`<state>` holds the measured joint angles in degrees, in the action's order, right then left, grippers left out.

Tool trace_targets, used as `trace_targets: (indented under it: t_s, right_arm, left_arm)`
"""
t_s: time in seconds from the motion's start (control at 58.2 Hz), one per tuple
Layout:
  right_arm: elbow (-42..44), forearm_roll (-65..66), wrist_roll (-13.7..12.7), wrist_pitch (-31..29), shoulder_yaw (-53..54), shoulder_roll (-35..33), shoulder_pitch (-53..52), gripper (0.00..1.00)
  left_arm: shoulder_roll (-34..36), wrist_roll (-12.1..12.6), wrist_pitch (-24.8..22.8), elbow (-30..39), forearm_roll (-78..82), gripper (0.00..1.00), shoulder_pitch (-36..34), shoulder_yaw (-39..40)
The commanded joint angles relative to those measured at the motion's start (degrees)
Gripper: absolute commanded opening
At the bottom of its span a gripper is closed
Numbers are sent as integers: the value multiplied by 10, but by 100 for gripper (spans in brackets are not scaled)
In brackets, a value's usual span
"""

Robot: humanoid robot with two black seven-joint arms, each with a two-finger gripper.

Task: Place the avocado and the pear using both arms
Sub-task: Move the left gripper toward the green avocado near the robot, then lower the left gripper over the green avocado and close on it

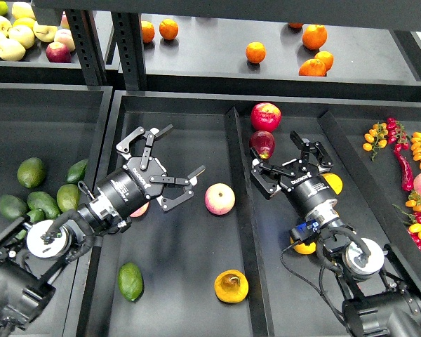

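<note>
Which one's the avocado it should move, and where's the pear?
avocado (130, 281), head view, middle of its glossy green skin.
pear (231, 286), head view, on its yellow-orange body beside the brownish patch.

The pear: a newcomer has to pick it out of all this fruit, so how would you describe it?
Find the middle tray, below the left claw. Along its near edge lie two fruits: an avocado on the left, the pear on the right. The pear is squat, yellow-orange, with a brownish patch, unlike the pink-yellow apple above it.
</note>
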<state>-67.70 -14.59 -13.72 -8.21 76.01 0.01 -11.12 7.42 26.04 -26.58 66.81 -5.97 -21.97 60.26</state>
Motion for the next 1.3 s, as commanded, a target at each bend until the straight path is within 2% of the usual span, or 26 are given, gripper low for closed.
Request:
trace_targets:
  t_s: [0.0, 0.378, 0.687, 0.756, 0.773, 0.807, 0.979, 1.288]
  right_arm:
    - [-1, 0, 0, 5, 2, 0, -4, 100]
    - [3, 1, 0, 5, 7, 0, -14, 99]
    - [10, 1, 0, 6, 8, 0, -28, 100]
    - [12, 1, 0, 6, 8, 0, -33, 100]
    - [13, 2, 0, 7, 7, 0, -36, 99]
    - [14, 2, 0, 7, 7, 0, -39, 100]
    - [20, 1, 0, 7, 3, 0, -41, 100]
    - [45, 1, 0, 0, -2, 0, -51, 99]
  left_arm:
    - [73, 20, -4, 9, 34, 100, -36, -58]
    - [196, 20, -3, 35, 117, 100, -163, -264]
    - [229, 20, -2, 46, 127, 100, -316, -426]
    - [232, 20, -4, 49, 129, 100, -349, -475]
    - [233, 20, -4, 49, 131, 100, -378, -518]
    - [233, 20, -4, 49, 131, 100, -391, -541]
    - [232, 20, -2, 48, 151, 100, -428, -615]
    - [231, 20, -2, 44, 218, 100, -445, -708]
